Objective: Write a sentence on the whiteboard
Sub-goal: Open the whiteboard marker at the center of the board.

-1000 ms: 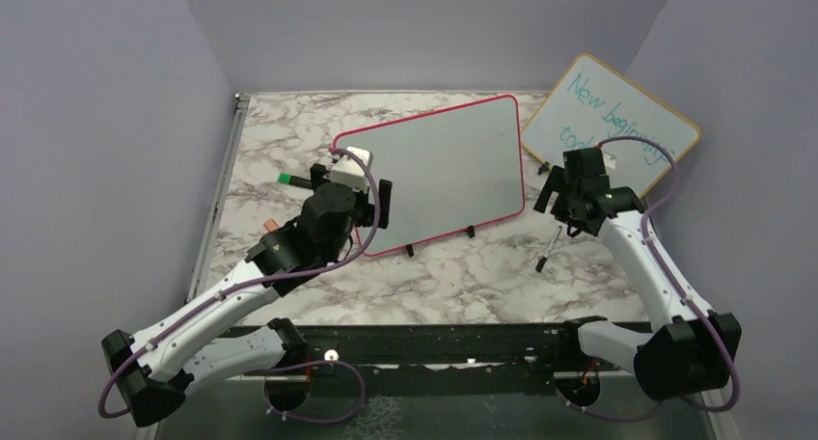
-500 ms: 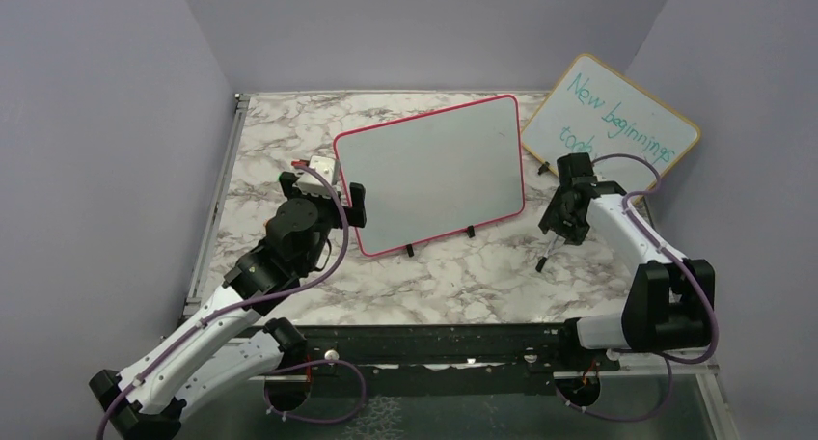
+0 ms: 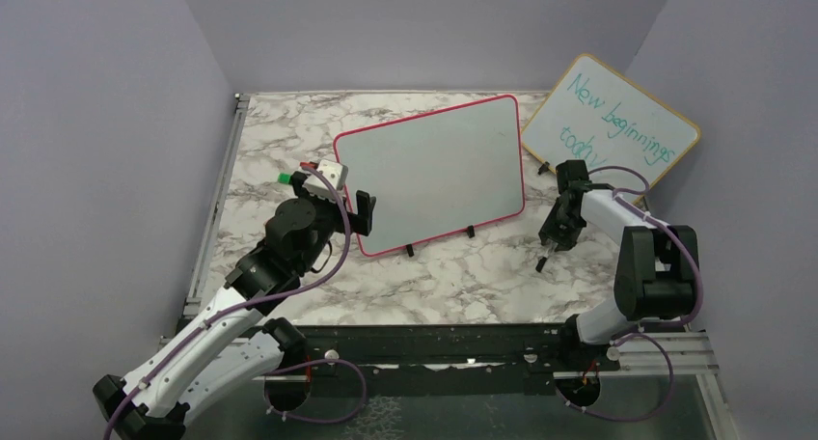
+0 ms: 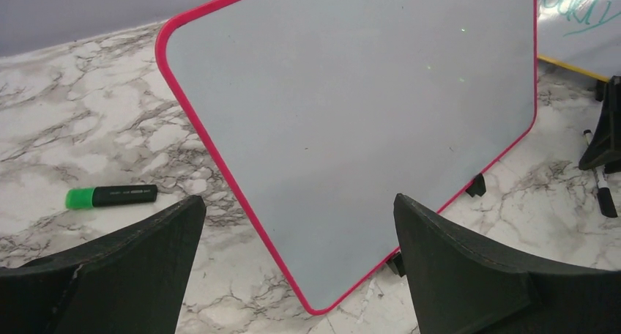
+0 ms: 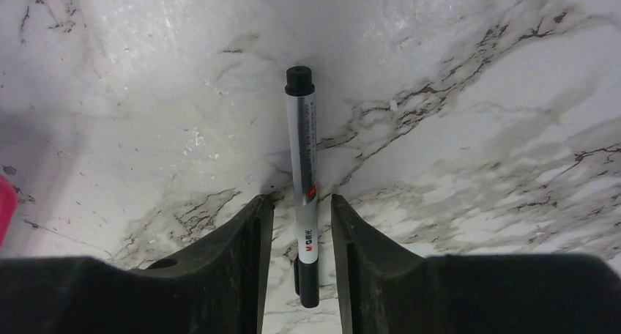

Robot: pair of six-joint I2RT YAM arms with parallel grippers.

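The whiteboard (image 3: pixel 429 175) is standing on its small black feet near the middle of the top view, on the marble table (image 3: pixel 463 286). Its pink-red frame is running aslant from lower left to upper right, and its face is showing a plain pale grey.

The left gripper (image 4: pixel 296 202) is hovering at the board's lower left corner. Its fingers are spread wide apart and holding nothing. In the left wrist view the board is filling the space between and beyond them. A green marker (image 4: pixel 110 196) is lying flat on the marble at the left of that view, well apart from the board's edge.

The right gripper (image 5: pixel 300 198) is reaching down at the right of the top view, just beyond the board's right edge. There a black marker (image 5: pixel 302 151) is lying flat on the table. In the right wrist view the fingers are straddling its barrel, set narrowly apart with a thin gap on each side. The capped end is pointing toward the bottom of the frame.

A wooden-framed board (image 3: pixel 617 122) with teal writing is leaning in the upper right of the top view.
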